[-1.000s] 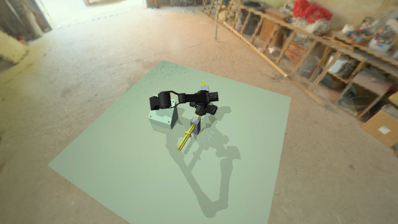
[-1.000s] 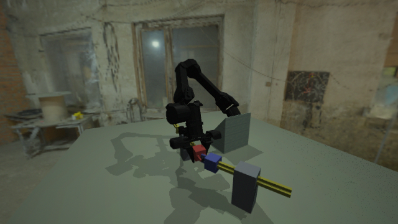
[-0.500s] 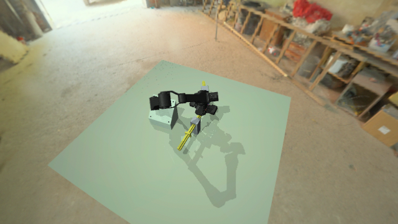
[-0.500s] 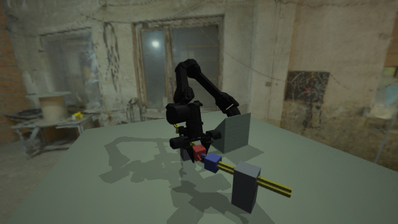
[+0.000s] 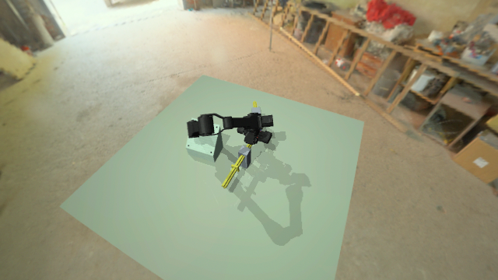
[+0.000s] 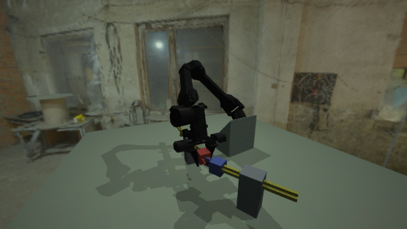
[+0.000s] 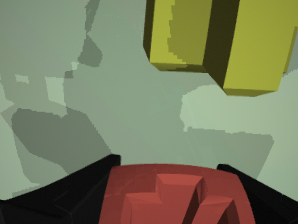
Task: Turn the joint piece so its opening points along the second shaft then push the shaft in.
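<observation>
My gripper [image 6: 203, 156] [image 7: 168, 169] [image 5: 253, 138] is shut on the red square joint piece [image 6: 203, 154] [image 7: 169, 219]. In the wrist view the red piece shows a cross-shaped opening between my black fingers. It joins a blue hinge piece [image 6: 218, 165] on the end of a yellow shaft [image 6: 273, 187] [image 5: 231, 176], which runs through a grey block [image 6: 251, 191] [image 5: 245, 156]. The end of another yellow shaft [image 7: 213, 23] [image 5: 254, 104] hangs free beyond the red piece, apart from it. Its block [image 6: 189, 158] is mostly hidden behind my gripper.
The arm's grey wedge-shaped base [image 6: 241, 135] [image 5: 202, 149] stands just behind the shafts on the green table top [image 6: 318, 178] [image 5: 156, 202]. Wooden shelves [image 5: 389, 58] with clutter stand far off on the floor.
</observation>
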Controlling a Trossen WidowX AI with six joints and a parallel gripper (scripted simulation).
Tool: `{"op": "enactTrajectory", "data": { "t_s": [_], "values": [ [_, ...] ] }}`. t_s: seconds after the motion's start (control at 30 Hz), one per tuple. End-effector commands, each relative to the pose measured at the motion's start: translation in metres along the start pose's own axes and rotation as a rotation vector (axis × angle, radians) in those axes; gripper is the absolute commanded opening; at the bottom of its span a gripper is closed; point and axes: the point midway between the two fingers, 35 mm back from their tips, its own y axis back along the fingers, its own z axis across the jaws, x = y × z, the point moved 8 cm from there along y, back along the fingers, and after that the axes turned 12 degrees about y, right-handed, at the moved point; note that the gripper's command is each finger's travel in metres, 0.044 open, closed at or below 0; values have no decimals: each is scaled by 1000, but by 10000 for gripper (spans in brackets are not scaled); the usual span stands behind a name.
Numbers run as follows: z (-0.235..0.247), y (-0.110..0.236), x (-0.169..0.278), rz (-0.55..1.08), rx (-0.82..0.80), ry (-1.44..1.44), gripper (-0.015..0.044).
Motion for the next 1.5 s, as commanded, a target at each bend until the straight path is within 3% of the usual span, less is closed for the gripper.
{"op": "enactTrajectory", "data": {
  "t_s": [0.0, 0.23, 0.4, 0.5, 0.87, 1.33, 1.47],
  "values": [
    [0, 0, 0, 0, 0, 0, 0],
    [0, 0, 0, 0, 0, 0, 0],
    [0, 0, 0, 0, 0, 0, 131],
    [0, 0, 0, 0, 0, 0, 147],
    [0, 0, 0, 0, 0, 0, 436],
    [0, 0, 1, -5, 3, 0, 440],
    [2, 3, 11, -106, 52, -6, 440]
  ]
}}
